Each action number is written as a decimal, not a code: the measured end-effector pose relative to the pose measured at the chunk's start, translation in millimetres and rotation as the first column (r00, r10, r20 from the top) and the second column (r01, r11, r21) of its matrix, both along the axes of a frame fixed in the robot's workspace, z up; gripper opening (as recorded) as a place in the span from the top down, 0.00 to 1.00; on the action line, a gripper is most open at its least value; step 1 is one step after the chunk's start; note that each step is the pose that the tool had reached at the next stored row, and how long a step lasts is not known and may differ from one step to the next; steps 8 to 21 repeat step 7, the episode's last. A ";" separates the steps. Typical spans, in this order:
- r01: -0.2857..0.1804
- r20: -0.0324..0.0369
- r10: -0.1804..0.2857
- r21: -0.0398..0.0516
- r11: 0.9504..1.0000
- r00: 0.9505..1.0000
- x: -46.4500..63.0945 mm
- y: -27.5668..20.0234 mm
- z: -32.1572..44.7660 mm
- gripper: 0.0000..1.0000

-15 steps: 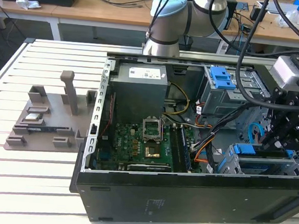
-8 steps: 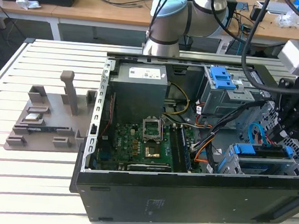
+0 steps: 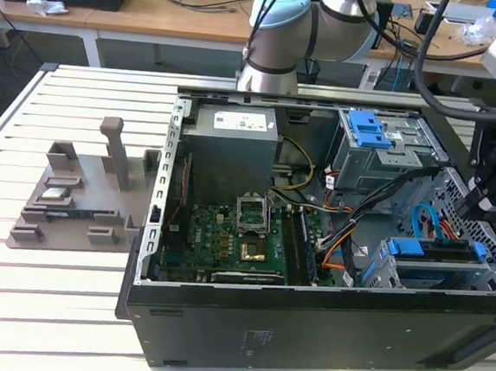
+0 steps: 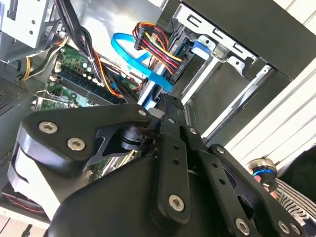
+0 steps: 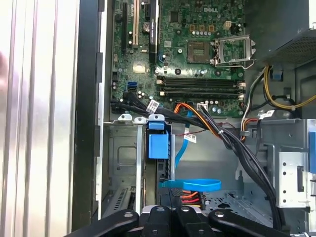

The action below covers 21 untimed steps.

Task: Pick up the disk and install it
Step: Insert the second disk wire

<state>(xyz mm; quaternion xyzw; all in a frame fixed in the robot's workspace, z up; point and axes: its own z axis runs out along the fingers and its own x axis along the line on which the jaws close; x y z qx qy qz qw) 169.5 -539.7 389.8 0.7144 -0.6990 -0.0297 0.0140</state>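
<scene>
The disk (image 3: 438, 247) stands on edge in the drive cage (image 3: 414, 274) at the front of the open computer case, on the exterior view's right. Blue carrier pieces show at both its ends. In the first wrist view its blue carrier end (image 5: 158, 146) sits in the cage slot beside the metal cage wall (image 5: 123, 158). My black gripper (image 3: 472, 207) hangs just above the disk's right end, with a small gap to it. In both wrist views the fingers (image 4: 173, 148) stand together with nothing seen between them, over the slot (image 5: 171, 211).
A blue flat cable (image 5: 190, 185) and a bundle of coloured wires (image 4: 158, 44) run right beside the slot. Motherboard (image 3: 235, 236), power supply (image 3: 234, 145) and an upper cage with a blue latch (image 3: 366, 126) fill the case. A grey fixture (image 3: 82, 197) stands on the slatted table.
</scene>
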 end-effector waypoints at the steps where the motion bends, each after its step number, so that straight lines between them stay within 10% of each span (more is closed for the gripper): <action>1: 0.000 0.000 0.000 0.000 1.000 1.000 0.0 0.0 0.8 0.89; 21: 0.000 0.000 0.000 0.000 1.000 1.000 0.0 0.0 1.0 0.89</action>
